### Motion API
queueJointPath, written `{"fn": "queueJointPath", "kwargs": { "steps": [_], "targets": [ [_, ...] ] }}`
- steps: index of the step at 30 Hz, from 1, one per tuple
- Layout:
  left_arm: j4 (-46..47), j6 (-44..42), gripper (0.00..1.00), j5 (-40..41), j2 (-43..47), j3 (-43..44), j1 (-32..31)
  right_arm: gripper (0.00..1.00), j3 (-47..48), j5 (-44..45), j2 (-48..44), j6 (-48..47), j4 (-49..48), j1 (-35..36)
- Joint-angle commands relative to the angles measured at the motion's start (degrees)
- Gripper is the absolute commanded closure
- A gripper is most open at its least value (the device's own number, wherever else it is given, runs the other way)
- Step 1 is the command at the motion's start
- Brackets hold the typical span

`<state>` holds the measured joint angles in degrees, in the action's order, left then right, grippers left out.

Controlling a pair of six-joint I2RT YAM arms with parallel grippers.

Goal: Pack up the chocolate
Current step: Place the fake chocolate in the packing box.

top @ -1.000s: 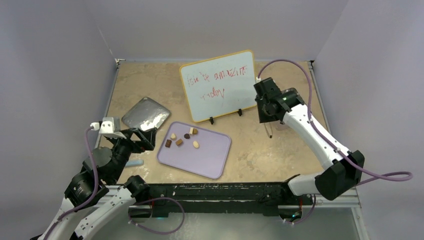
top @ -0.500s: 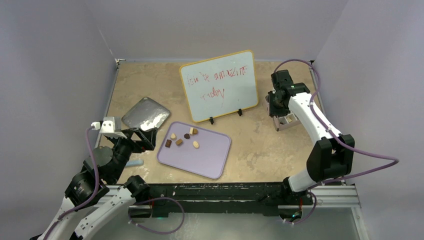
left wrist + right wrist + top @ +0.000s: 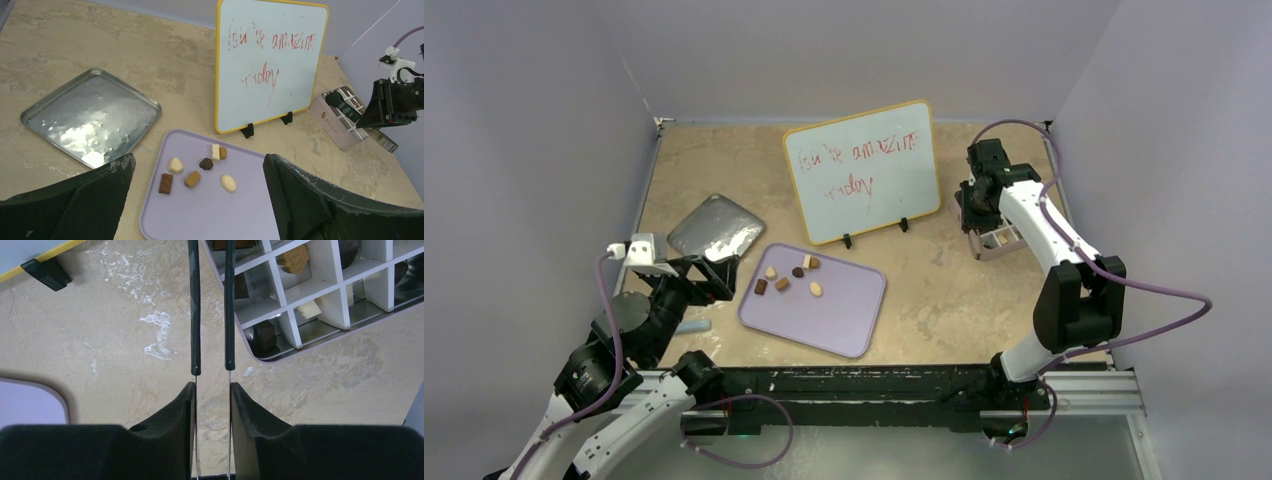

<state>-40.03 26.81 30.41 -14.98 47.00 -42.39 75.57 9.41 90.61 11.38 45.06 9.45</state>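
Note:
Several chocolate pieces (image 3: 789,278), dark brown, tan and cream, lie on the far left part of the lavender tray (image 3: 834,318); they also show in the left wrist view (image 3: 200,172). My left gripper (image 3: 709,275) is open and empty, just left of the tray (image 3: 225,215). My right gripper (image 3: 974,210) is shut on metal tongs (image 3: 195,315), over the near left corner of the pale pink gridded box (image 3: 1004,240). The box (image 3: 320,295) holds several pieces (image 3: 264,335) in its cells. The tong tips show over the box in the left wrist view.
A whiteboard (image 3: 862,170) with red writing stands on black feet behind the tray. A shiny metal tray (image 3: 714,228) lies at the left, also in the left wrist view (image 3: 90,117). A small light blue object (image 3: 692,326) lies by the left arm.
My right arm has moved a little right and down over the box with the tongs, then nearly stopped. The left arm and the pieces have not moved.

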Motion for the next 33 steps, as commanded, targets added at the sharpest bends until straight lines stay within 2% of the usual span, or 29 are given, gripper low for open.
{"fn": "queueJointPath", "kwargs": {
  "steps": [1, 9, 16, 24, 29, 33],
  "targets": [
    [1.47, -0.84, 0.01, -0.44, -1.01, 0.02, 0.03, 0.68, 2.69, 0.19, 0.01, -0.95, -0.57, -0.29],
    [1.46, -0.7, 0.01, -0.39, -0.77, -0.05, 0.03, 0.62, 3.75, 0.26, -0.36, -0.72, 0.55, -0.26],
    [1.36, -0.63, 0.01, -0.42, -0.75, 0.01, 0.03, 0.64, 4.54, 0.32, -1.86, -0.41, 1.06, -0.3],
    [1.35, -0.61, 0.01, -1.05, -1.12, -0.05, 0.03, 0.66, 2.79, -4.6, -7.31, -1.31, 1.25, 0.52],
    [1.3, -0.66, 0.01, -1.14, -1.23, -0.02, 0.03, 0.66, 0.76, -6.74, -10.26, -0.76, 1.45, 3.83],
    [1.35, -0.36, 0.01, -0.98, -1.12, -0.15, -0.03, 0.66, 0.11, -6.65, -12.14, -0.02, 1.0, 10.03]
  ]
}}
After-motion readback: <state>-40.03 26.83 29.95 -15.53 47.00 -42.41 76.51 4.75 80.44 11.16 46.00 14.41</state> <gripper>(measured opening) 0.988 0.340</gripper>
